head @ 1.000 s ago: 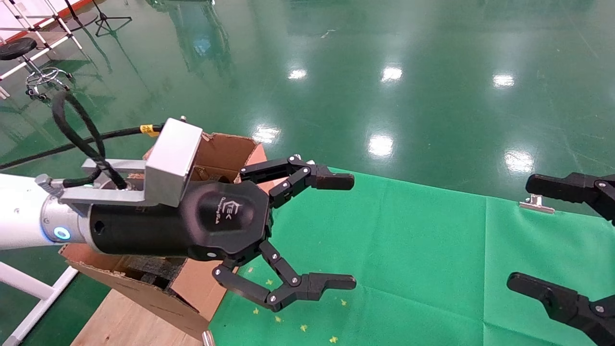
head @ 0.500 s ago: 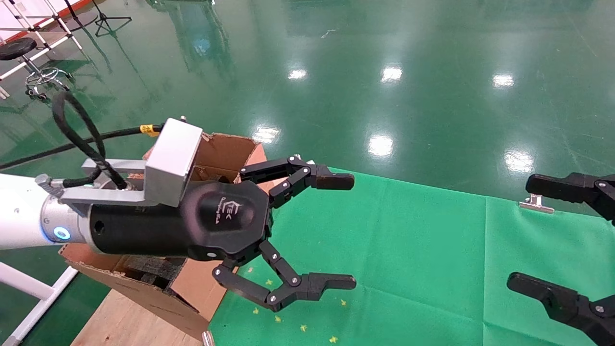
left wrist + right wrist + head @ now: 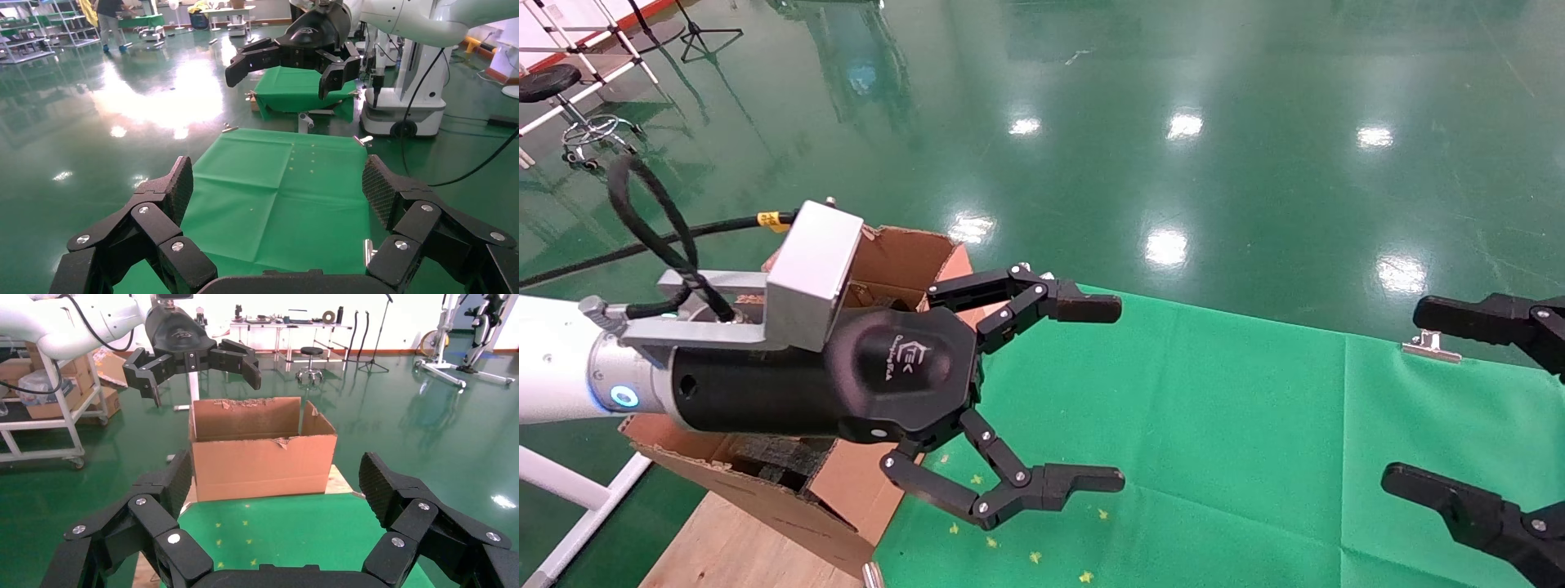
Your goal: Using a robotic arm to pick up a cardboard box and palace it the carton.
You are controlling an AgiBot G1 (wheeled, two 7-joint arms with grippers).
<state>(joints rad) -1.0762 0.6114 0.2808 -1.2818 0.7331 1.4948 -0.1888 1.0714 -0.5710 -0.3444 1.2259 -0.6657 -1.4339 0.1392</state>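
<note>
The white robotic arm's left gripper (image 3: 1121,394) hangs open and empty over the left end of the green cloth (image 3: 1214,425), beside the carton (image 3: 903,253). The carton is large, brown and ragged-edged, with black foam (image 3: 780,457) inside; the arm hides much of it. In the right wrist view the carton (image 3: 263,459) stands at the cloth's far end, with the left gripper (image 3: 202,380) above it. My right gripper (image 3: 1401,396) stands open and empty at the right edge. Both wrist views show bare cloth between the wide-apart pads (image 3: 182,187) (image 3: 374,478). The cardboard box is in view.
A metal clip (image 3: 1430,347) holds the cloth at the table's far right edge. Bare wooden tabletop (image 3: 731,547) shows under the carton at the near left. Shiny green floor (image 3: 1173,122) lies beyond the table. A stool (image 3: 552,86) stands far left.
</note>
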